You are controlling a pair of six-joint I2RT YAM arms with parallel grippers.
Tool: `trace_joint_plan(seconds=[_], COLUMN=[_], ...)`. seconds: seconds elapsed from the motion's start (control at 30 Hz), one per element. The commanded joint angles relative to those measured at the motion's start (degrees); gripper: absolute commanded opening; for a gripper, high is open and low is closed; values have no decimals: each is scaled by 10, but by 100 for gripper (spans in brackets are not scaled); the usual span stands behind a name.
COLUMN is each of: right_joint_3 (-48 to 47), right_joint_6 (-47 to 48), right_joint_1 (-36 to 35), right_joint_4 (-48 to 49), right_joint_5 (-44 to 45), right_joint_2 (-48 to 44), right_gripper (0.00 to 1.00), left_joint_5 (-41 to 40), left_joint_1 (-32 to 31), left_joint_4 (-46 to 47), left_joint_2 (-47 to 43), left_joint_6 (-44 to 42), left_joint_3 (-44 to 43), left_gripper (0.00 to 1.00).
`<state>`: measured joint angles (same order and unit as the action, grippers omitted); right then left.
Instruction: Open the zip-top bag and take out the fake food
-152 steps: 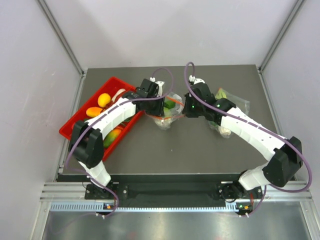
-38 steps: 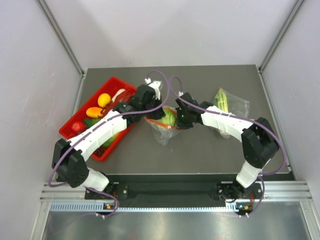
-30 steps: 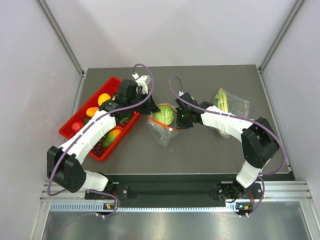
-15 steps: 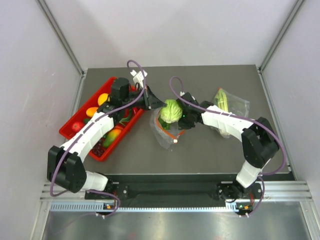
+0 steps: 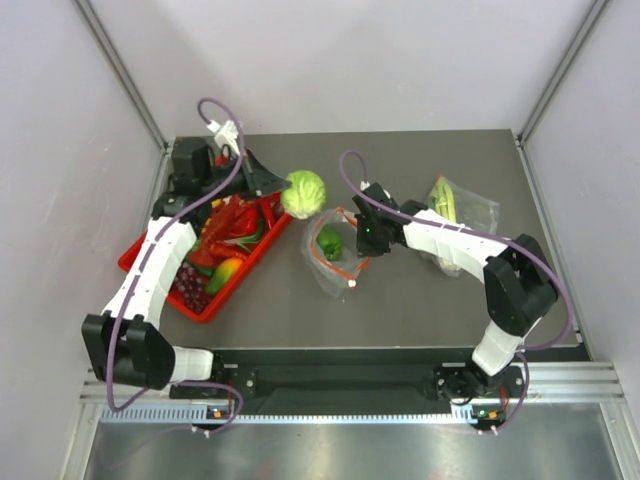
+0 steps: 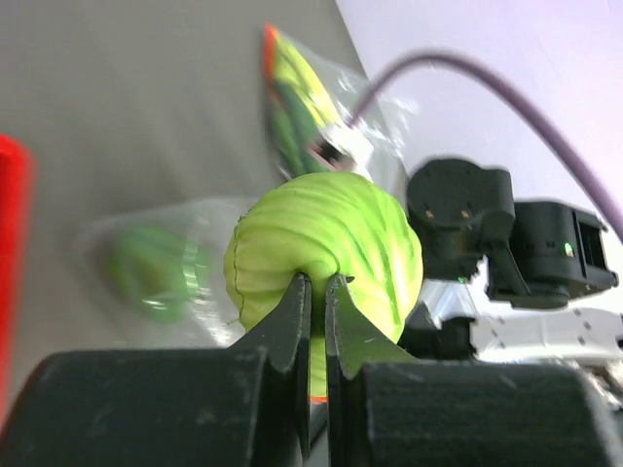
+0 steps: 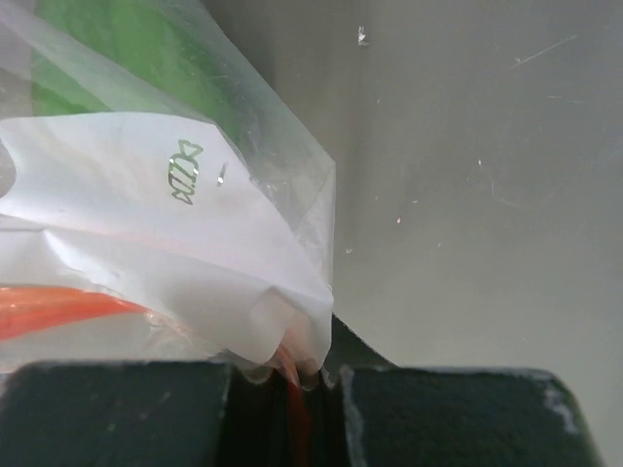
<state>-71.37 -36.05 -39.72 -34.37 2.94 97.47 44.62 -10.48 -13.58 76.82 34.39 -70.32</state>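
Note:
The pale green cabbage hangs in the air just right of the red tray, with my left gripper shut on a fold of it. In the left wrist view the jaws pinch the cabbage from below. The zip-top bag lies mid-table with its red-orange mouth gaping, and a dark green piece rests inside. My right gripper is shut on the bag's right edge. Close up, the plastic and the red strip are clamped between its jaws.
The red tray at the left holds red chili pieces, dark grapes and yellow-orange fruit. A second clear bag with a leek lies at the right, behind the right arm.
My left gripper has lifted the cabbage out of the bag and carried it left and back, to just beside the tray. The right gripper has kept its hold on the bag.

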Motion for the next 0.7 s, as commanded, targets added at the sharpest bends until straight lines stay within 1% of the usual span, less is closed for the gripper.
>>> trace_joint_plan(seconds=[0.0,0.07,0.17,0.2,0.23,0.3,0.33,0.4,0.43,0.53,0.67], right_joint_3=[-22,-22,-22,-24,-25,-26,-26,-27,-27,-28,-30], right_joint_6=[2,2,2,3,3,4,5,5,5,6,8], right_joint_1=[-2,-2,-2,-2,-2,-1,-2,-2,-2,-3,-2], right_joint_4=[1,2,1,1,2,2,1,1,2,3,6], right_joint_5=[11,11,12,11,11,9,9,7,7,3,-2], right_joint_2=[-9,-10,-11,-11,-11,-9,-10,-8,-8,-5,-4], right_gripper=[0,0,0,0,0,0,0,0,0,0,0], left_joint_5=[6,-1,-51,-105,-134,-209,-263,-305,-342,-394,-439], left_joint_1=[41,72,120,128,136,138,141,143,147,152,158], left_joint_4=[-39,-50,-58,-58,-58,-51,-46,-30,-13,11,43], left_joint_2=[-35,-39,-35,-31,-29,-19,-13,7,15,59,108], left_joint_6=[-47,-58,-68,-71,-78,-92,-100,-104,-106,-115,-124], left_joint_3=[-37,-36,-34,-32,-31,-31,-32,-32,-31,-43,-59], left_gripper=[0,0,0,0,0,0,0,0,0,0,0])
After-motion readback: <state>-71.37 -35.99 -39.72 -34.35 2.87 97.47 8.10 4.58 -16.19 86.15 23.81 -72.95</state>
